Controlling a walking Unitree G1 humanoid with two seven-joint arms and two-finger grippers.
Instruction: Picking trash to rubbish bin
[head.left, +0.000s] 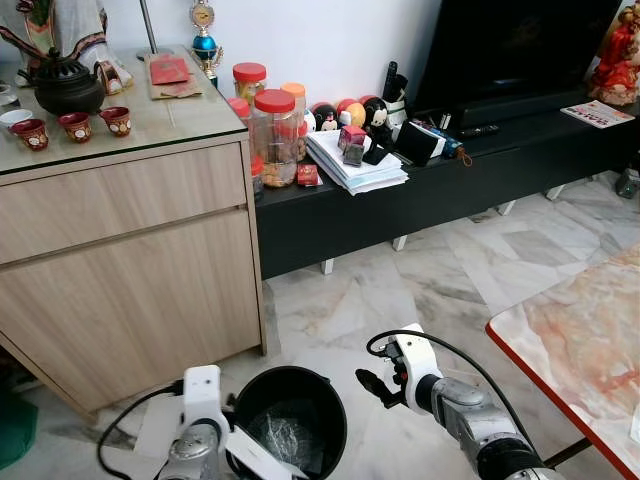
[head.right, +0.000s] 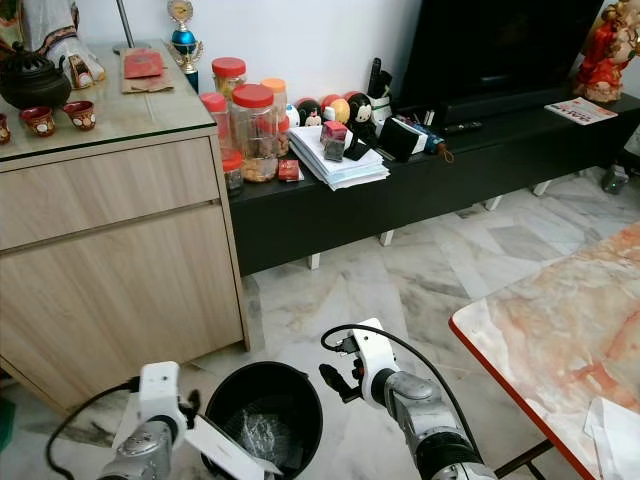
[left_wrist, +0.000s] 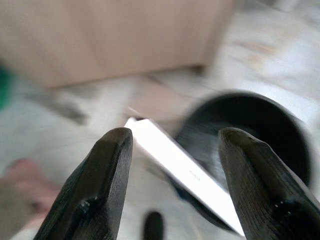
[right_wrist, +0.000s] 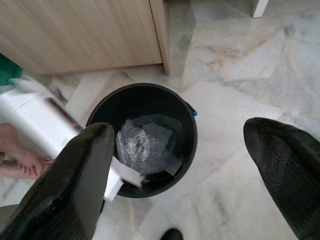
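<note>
Left eye view: marble floor (head.left: 440, 270), wooden cabinet (head.left: 130, 270).

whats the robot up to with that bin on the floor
The robot stands over a black rubbish bin on the marble floor beside a wooden cabinet. Its left gripper is at the bin's rim with a flat white box lying across the edge between its spread fingers, not yet inside. The right gripper hovers open and empty just to the bin's right. Crumpled clear plastic already lies in the bin.
</note>
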